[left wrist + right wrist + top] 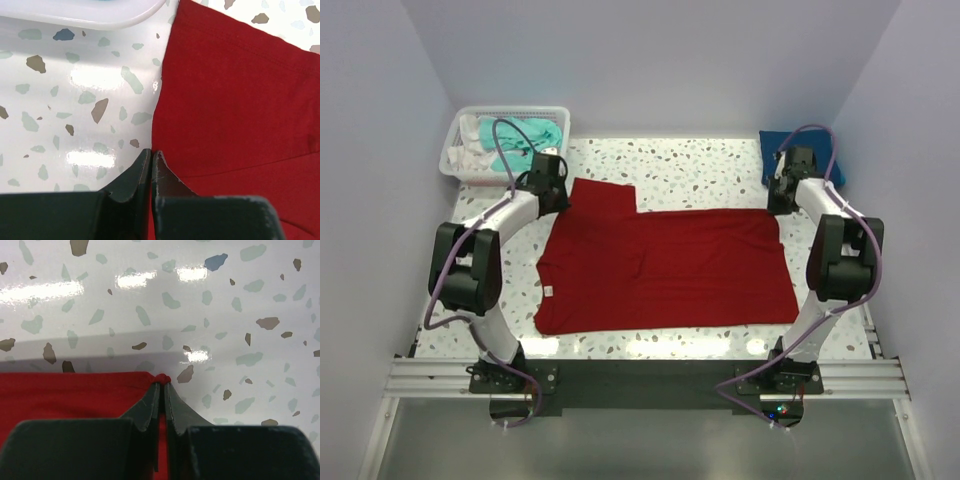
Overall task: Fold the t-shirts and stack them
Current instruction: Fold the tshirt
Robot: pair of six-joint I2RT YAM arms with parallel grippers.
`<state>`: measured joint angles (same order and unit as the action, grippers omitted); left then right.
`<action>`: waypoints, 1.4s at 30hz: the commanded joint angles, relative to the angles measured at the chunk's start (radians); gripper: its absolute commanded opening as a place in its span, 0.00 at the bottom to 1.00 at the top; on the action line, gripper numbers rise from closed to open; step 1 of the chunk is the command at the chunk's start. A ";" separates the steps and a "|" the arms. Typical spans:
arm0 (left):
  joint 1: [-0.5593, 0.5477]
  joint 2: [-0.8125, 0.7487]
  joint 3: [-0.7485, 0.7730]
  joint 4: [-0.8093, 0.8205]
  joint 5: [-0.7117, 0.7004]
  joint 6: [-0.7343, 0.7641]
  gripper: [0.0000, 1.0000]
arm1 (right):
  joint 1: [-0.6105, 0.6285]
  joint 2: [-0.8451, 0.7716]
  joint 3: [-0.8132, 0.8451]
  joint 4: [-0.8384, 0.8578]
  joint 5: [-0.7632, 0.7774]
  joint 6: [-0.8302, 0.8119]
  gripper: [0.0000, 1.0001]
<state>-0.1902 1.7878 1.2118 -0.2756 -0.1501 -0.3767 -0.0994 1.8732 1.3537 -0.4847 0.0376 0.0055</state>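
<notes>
Broadly, the speckled surface carries the deep red t-shirt, spread flat across its middle between the two arms. At the far left corner the white mesh basket holds the teal t-shirt, and the royal blue t-shirt lies folded at the far right corner. The left gripper has its fingers pressed together on the red shirt's sleeve edge, while the right gripper pinches that shirt's far right corner.

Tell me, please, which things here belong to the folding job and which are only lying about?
Job: deep red cloth t-shirt, royal blue cloth t-shirt, teal cloth t-shirt.
Lying about: white plastic mesh basket, white cloth inside it.
</notes>
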 commanded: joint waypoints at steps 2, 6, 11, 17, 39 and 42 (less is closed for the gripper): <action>0.006 -0.068 -0.015 0.006 -0.040 0.018 0.00 | -0.003 -0.060 -0.002 0.031 0.041 0.027 0.00; 0.006 -0.096 -0.044 0.001 -0.063 0.004 0.00 | -0.003 -0.097 -0.031 0.029 0.074 0.045 0.00; 0.006 -0.125 -0.070 -0.004 -0.080 -0.002 0.00 | -0.003 -0.183 -0.077 0.046 0.114 0.083 0.00; 0.006 -0.148 -0.089 -0.017 -0.103 -0.013 0.00 | -0.003 -0.239 -0.145 0.064 0.145 0.126 0.00; 0.006 -0.283 -0.244 -0.089 -0.117 -0.059 0.00 | -0.003 -0.424 -0.384 0.109 0.277 0.257 0.00; 0.006 -0.301 -0.265 -0.091 -0.118 -0.060 0.00 | -0.003 -0.437 -0.416 0.121 0.288 0.263 0.00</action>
<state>-0.1913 1.5326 0.9661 -0.3618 -0.2211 -0.4313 -0.0975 1.4822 0.9627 -0.4107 0.2379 0.2436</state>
